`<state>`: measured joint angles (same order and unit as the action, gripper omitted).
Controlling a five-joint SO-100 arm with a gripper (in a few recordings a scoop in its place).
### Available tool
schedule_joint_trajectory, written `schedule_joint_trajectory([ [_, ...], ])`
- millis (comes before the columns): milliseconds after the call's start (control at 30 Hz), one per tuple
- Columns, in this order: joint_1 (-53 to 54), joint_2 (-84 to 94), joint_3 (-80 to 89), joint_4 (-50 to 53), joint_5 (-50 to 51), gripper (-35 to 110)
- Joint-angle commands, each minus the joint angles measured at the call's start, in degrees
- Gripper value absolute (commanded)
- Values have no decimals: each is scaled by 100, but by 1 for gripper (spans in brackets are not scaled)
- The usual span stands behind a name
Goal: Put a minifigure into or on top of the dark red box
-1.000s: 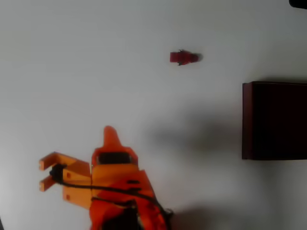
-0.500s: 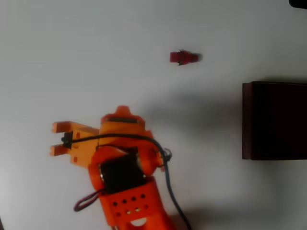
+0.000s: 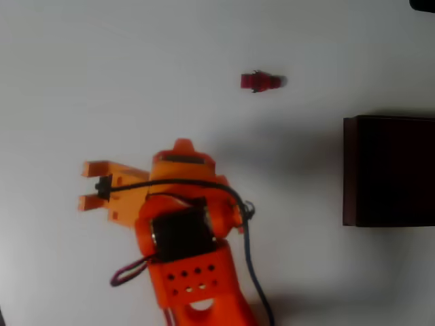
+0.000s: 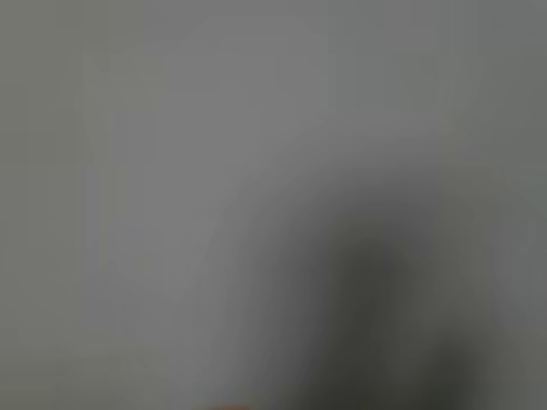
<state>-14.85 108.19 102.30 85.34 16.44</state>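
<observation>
The minifigure (image 3: 260, 81) lies flat on its side on the bare table, well apart from the orange arm and up-left of the dark red box (image 3: 389, 170) in the overhead view; nothing touches it, so I judge the pick not yet begun. The box sits at the right edge of that view, mouth upward, its dark interior open to receive a drop from above. The gripper (image 3: 182, 145) points up the picture, roughly toward the figure but short of it and left of it; only an orange tip shows past the wrist, so I cannot tell whether its jaws are apart or closed. It carries nothing visible. The table (image 3: 102, 68) is plain, pale and matte, evenly lit with soft shadows beside arm and box. The wrist view gives a grey blur.
</observation>
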Motion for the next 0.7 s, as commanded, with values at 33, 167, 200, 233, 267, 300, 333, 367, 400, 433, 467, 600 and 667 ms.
schedule_joint_trajectory([
  [33, 132, -193, -545, 229, -158, 24],
  [167, 255, -457, -835, 299, -290, 24],
  [200, 281, -562, -940, 299, -325, 24],
  [233, 316, -694, -1072, 299, -360, 24],
  [267, 360, -861, -1239, 308, -404, 24],
  [300, 404, -1055, -1433, 343, -448, 24],
  [333, 439, -1257, -1635, 387, -492, 24],
  [367, 466, -1450, -1837, 431, -545, 24],
  [400, 501, -1635, -2021, 466, -589, 24],
  [433, 519, -1793, -2171, 492, -615, 24],
  [467, 536, -1916, -2285, 492, -633, 24],
  [600, 598, -2373, -2654, 492, -721, 24],
  [667, 642, -2628, -2856, 492, -791, 24],
])
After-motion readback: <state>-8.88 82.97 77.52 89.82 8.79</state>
